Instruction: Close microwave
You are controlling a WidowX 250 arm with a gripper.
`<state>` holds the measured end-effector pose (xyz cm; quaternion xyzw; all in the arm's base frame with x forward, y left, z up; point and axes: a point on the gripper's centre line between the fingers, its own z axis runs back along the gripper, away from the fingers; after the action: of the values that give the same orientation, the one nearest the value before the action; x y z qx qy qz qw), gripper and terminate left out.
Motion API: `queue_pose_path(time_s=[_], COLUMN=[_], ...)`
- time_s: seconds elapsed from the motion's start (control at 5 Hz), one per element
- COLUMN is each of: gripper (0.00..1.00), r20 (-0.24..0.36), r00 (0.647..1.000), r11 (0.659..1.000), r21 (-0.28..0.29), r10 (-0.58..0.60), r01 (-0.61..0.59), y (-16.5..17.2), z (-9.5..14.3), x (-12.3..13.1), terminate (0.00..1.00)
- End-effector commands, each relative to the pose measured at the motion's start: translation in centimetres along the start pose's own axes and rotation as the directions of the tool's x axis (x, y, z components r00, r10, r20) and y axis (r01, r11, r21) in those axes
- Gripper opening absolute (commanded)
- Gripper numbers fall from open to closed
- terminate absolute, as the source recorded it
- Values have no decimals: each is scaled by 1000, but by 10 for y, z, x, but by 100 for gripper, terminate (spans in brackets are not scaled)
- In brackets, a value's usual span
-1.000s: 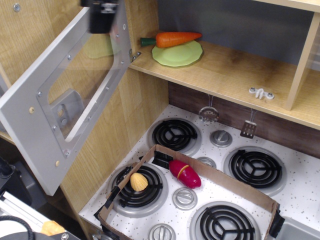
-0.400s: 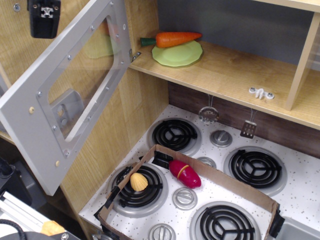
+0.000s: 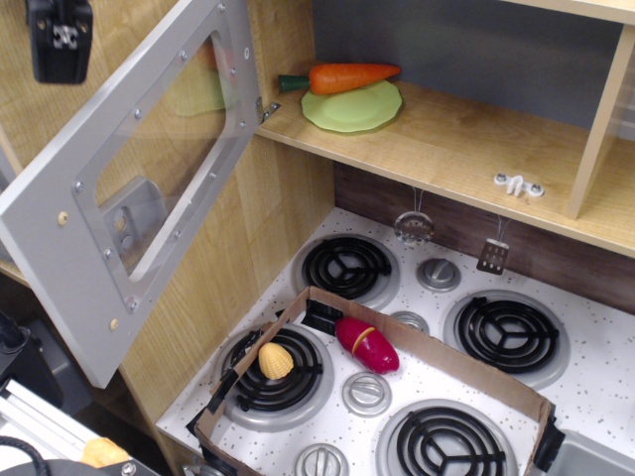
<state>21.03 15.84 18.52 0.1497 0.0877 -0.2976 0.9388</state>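
Note:
The microwave's grey door (image 3: 74,238) with its clear window (image 3: 159,149) stands swung wide open to the left, hinged at the edge of the wooden compartment (image 3: 427,149). My black gripper (image 3: 60,38) is at the top left, behind and to the left of the door's upper edge, apart from it. Its fingers are not visible, so I cannot tell whether it is open or shut. The door's handle and buttons are hidden on its far side.
An orange carrot (image 3: 347,75) lies on a green plate (image 3: 354,107) on the compartment shelf. Below is a toy stove (image 3: 516,332) with a cardboard frame (image 3: 446,362), a yellow seashell (image 3: 276,360) and a red-yellow vegetable (image 3: 365,344). A grey bracket (image 3: 134,213) shows through the window.
My gripper has moved left from over the door's top edge to the top left corner. The door stays open at about the same angle.

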Motion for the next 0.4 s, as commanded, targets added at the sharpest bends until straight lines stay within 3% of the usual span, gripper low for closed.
queue_pose_path(time_s=[0.0, 0.2], gripper=[100, 100], r20=[3, -4], r00=[1000, 1000], r11=[999, 999], r21=[34, 27], r10=[-15, -22], r01=[15, 22], y=[5, 3], z=[2, -2], x=[13, 17], terminate=[0, 0])
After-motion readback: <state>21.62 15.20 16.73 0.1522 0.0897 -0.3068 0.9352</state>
